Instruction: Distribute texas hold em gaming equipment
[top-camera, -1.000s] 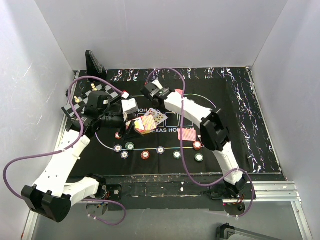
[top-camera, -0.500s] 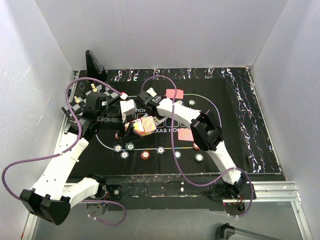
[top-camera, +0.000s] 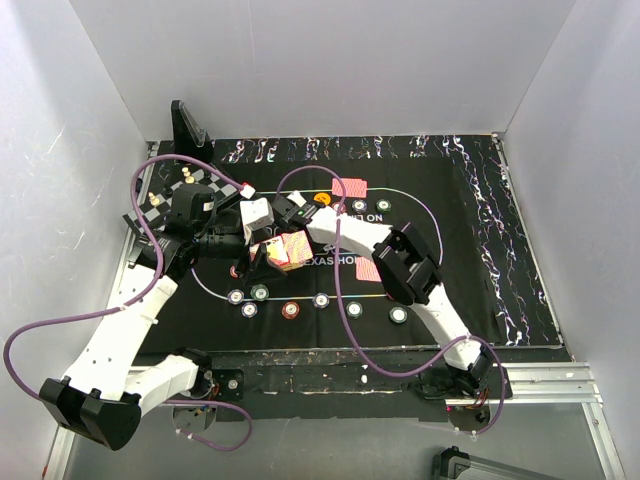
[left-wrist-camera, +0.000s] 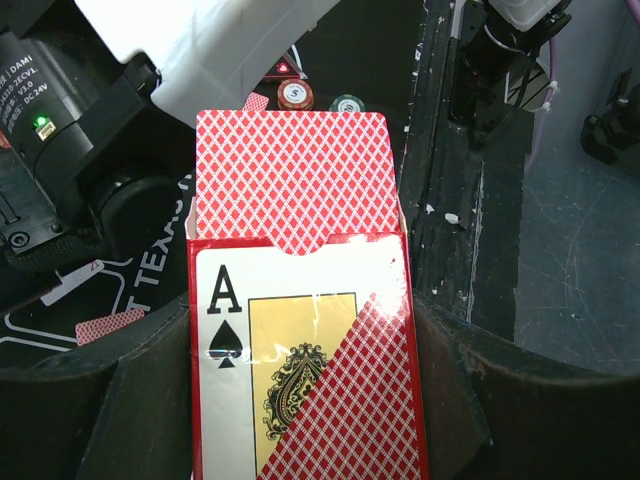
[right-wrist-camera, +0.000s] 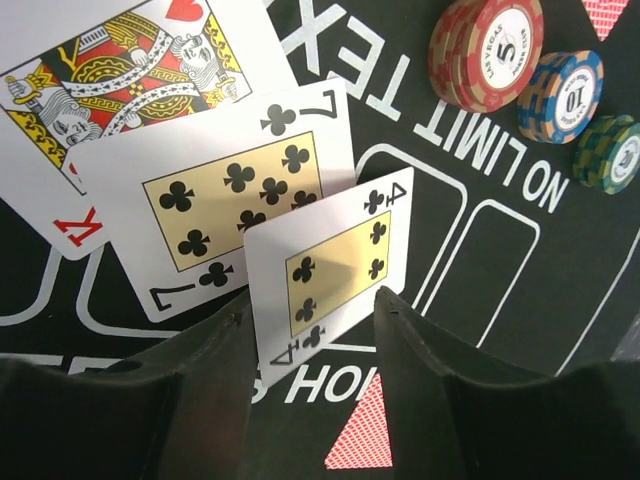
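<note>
My left gripper (left-wrist-camera: 300, 440) is shut on a red card box (left-wrist-camera: 300, 350) with an ace of spades on its face; red-backed cards (left-wrist-camera: 290, 170) stick out of its top. From above, the box (top-camera: 287, 252) hangs over the black poker mat (top-camera: 450, 300). My right gripper (right-wrist-camera: 312, 330) is open just above the mat, and a four of clubs (right-wrist-camera: 330, 260) sits loose and tilted between its fingers. A seven of clubs (right-wrist-camera: 225, 195) and a king of hearts (right-wrist-camera: 120, 60) lie face up beside it. Several chips (top-camera: 321, 300) line the mat's near arc.
A red chip stack (right-wrist-camera: 487, 50), a blue chip (right-wrist-camera: 565, 95) and a green chip (right-wrist-camera: 610, 150) stand close right of the right gripper. Red-backed cards (top-camera: 350, 187) (top-camera: 368, 268) and an orange button (top-camera: 322, 199) lie on the mat. A chessboard (top-camera: 160, 205) sits far left.
The right gripper came nearer and left, down beside the card box, and opened, letting go of the four of clubs. The left arm shifted only slightly with the box.
</note>
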